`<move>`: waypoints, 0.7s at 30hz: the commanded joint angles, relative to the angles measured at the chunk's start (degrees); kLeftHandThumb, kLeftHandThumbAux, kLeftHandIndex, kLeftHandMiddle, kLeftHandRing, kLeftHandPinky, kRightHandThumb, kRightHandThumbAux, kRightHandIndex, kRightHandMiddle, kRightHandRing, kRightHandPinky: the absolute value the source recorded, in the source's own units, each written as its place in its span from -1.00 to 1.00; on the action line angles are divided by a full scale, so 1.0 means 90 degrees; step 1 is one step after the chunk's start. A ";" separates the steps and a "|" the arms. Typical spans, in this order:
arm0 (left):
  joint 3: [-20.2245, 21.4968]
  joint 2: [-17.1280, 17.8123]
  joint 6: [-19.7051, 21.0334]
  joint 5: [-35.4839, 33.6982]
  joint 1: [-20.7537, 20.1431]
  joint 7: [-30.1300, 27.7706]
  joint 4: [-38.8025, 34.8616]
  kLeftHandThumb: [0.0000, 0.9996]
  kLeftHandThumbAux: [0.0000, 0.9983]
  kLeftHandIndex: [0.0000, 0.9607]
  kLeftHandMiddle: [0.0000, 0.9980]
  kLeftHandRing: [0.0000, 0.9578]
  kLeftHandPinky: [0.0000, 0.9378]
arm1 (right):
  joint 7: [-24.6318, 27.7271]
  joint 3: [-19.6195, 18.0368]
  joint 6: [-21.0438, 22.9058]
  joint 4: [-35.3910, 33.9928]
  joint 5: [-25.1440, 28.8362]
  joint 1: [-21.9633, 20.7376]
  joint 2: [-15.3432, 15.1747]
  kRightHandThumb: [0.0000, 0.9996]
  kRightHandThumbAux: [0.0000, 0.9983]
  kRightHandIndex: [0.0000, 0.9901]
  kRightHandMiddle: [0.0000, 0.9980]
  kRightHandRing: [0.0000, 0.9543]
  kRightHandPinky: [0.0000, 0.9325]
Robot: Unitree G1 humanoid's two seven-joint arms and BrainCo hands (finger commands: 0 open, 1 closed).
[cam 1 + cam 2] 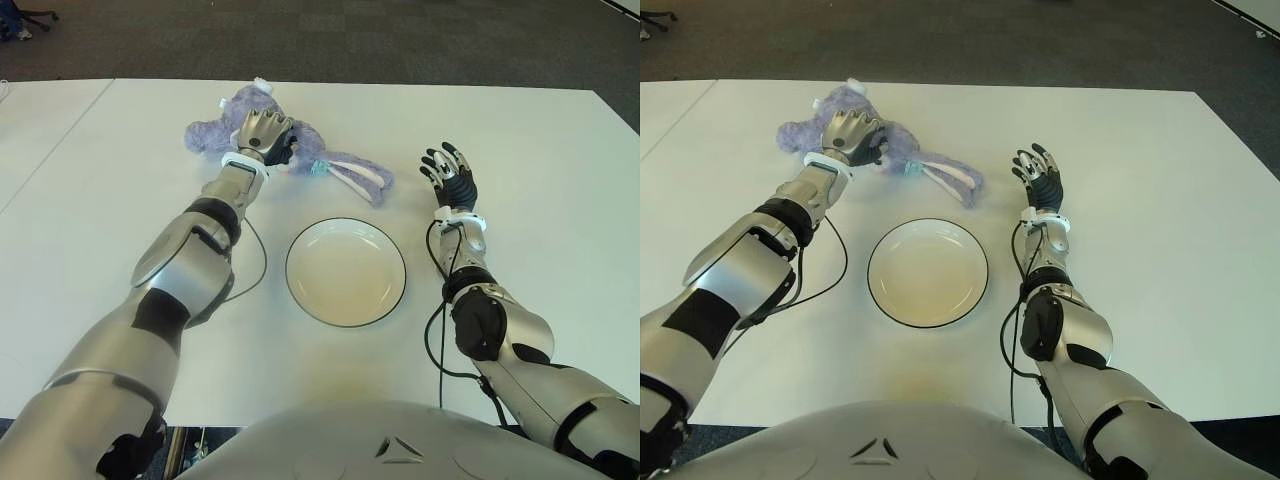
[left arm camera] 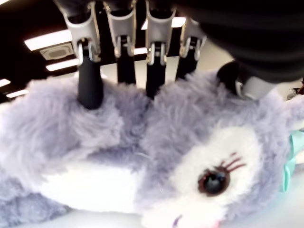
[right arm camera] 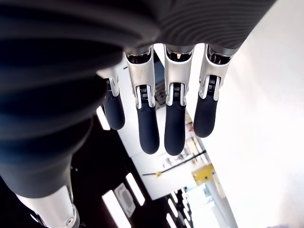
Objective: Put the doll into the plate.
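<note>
A purple and white plush doll with long ears lies on the white table, behind the plate and to its left. My left hand sits on top of the doll's middle. In the left wrist view its fingers press into the fur of the doll, with the thumb also on top of the fur. The white plate with a dark rim holds nothing and stands near the table's centre. My right hand shows to the right of the plate, fingers spread and holding nothing.
Dark carpet lies beyond the table's far edge. Black cables run along both forearms close to the plate. A seam divides the table top at the left.
</note>
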 commanded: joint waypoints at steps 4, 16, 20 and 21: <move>-0.0280 -0.0027 -0.0150 0.0190 0.0186 -0.0036 0.0255 -0.14 -0.63 -1.00 -1.00 -1.00 -1.00 | -0.0250 -0.0086 0.0796 0.0903 0.0097 0.1468 0.0571 -0.64 0.51 -0.58 -0.33 -0.29 -0.33; -0.0209 -0.0181 -0.0290 0.0022 0.0020 -0.0485 0.0317 -0.18 -0.73 -1.00 -1.00 -1.00 -1.00 | -0.0251 -0.0064 0.0816 0.0909 0.0070 0.1453 0.0559 -0.67 0.52 -0.59 -0.33 -0.30 -0.33; -0.0219 -0.0355 -0.0262 0.0015 -0.0057 -0.0827 0.0364 -0.17 -0.72 -1.00 -1.00 -1.00 -1.00 | -0.0244 -0.0060 0.0817 0.0910 0.0067 0.1461 0.0564 -0.66 0.51 -0.58 -0.33 -0.30 -0.33; -0.0223 -0.0376 -0.0261 0.0017 -0.0062 -0.0873 0.0370 -0.17 -0.72 -1.00 -1.00 -1.00 -1.00 | -0.0243 -0.0060 0.0817 0.0910 0.0067 0.1463 0.0566 -0.66 0.51 -0.58 -0.33 -0.30 -0.33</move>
